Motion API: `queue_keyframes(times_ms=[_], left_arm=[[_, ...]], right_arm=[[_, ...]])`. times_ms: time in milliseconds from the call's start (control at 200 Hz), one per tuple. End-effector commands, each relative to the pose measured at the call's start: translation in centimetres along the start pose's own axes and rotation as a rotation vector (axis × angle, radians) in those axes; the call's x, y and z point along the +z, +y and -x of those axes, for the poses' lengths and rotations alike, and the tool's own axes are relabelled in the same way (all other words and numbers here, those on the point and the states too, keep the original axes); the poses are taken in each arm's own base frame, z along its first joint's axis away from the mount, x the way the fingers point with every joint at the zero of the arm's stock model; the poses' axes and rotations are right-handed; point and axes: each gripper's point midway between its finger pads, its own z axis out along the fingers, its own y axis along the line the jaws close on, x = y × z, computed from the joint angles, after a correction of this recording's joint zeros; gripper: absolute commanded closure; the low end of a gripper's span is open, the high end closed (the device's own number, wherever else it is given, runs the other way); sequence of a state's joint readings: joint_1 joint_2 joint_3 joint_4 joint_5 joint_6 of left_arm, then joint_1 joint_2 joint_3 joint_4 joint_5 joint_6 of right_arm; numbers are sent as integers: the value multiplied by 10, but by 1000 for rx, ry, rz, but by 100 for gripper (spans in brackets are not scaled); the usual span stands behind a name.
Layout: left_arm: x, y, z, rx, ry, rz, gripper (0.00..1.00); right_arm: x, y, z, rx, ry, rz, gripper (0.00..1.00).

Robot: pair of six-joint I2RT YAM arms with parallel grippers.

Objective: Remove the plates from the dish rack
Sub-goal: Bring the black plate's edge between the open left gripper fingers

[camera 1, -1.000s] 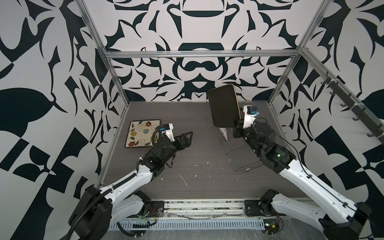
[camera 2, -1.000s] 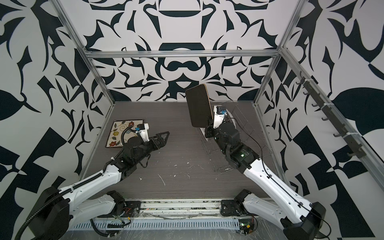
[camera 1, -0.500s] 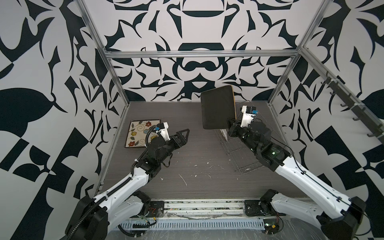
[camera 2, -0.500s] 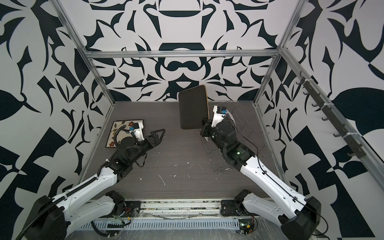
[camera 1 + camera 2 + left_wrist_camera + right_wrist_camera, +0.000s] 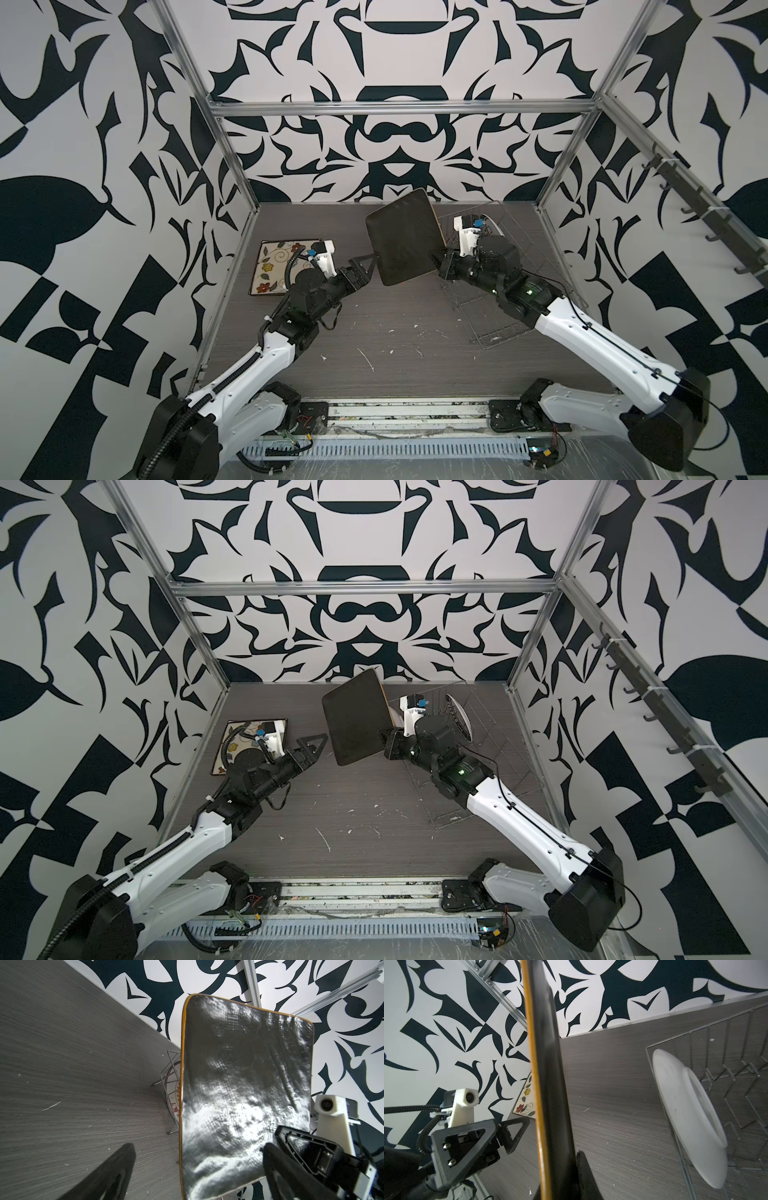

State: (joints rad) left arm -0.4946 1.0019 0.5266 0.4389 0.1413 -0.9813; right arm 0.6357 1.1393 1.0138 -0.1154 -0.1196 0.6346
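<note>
the black plate (image 5: 403, 237) is a rounded square, glossy and faintly dimpled like hammered glaze, with a thin ochre line along its rim. it hangs in the air nearly on edge, just left of the dish rack (image 5: 498, 320) in both top views, clear of the wires. the right fingers (image 5: 586, 1174) are closed on it, pinching the edge that faces the rack. the left fingers (image 5: 112, 1172), black with open triangular frames, are spread wide on the plate's side away from the rack. in the left wrist view the plate's lower corner sits in line between them. whether either one touches it cannot be told.

the rack is thin silver wire, long and rectangular, with zigzag tines and raised sides. it lies at a slant on the counter (image 5: 395, 332). a round white plate (image 5: 685, 1115), smooth with a raised foot ring, leans on edge at the rack's far end. part of its face, with red marks, shows past the black plate in the left wrist view, which hides the rest.

a flowered plate (image 5: 276, 270), cream and square with red and yellow blooms and dark scrolls, lies flat on the counter well left of the rack. the left arm's wrist covers one of its corners. the counter is dark grey with a fine wood grain. small white flecks (image 5: 368, 359) are scattered over it, left of the rack's near end.
</note>
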Motion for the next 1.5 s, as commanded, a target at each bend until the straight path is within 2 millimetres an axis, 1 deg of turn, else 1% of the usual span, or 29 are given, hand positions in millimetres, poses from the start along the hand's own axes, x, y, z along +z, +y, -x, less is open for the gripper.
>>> queue_keyframes(times_ms=[0,50,105,220,360,480,625,735,920,1120,1255,1370,1495], left_arm=[[2,-15,10,-5,-10,-46,1],[3,-14,9,-7,-1,-49,1],[6,-17,9,-3,9,-73,1],[9,-24,9,8,21,-120,0],[8,-34,12,19,22,-165,1],[6,-40,14,24,29,-185,0],[7,-42,15,11,39,-196,2],[8,-42,16,-14,44,-212,2],[11,-45,20,-37,62,-251,7],[13,-44,21,-34,75,-250,8],[10,-42,25,-46,77,-255,10],[7,-42,30,-51,72,-262,12],[7,-44,31,-53,86,-271,14]], right_arm=[[-54,87,87,-34,-278,299,100],[-54,90,83,-36,-252,317,100],[-53,91,82,-25,-234,323,100],[-52,89,80,9,-219,334,100],[-56,89,83,70,-214,399,100],[-53,83,87,131,-182,446,100],[-50,76,90,206,-157,504,100],[-50,75,89,220,-149,532,100],[-47,71,83,228,-123,524,100],[-42,68,75,240,-78,530,100],[-41,64,76,260,-86,532,100],[-38,66,75,280,-64,570,100],[-33,70,75,330,-26,642,100]])
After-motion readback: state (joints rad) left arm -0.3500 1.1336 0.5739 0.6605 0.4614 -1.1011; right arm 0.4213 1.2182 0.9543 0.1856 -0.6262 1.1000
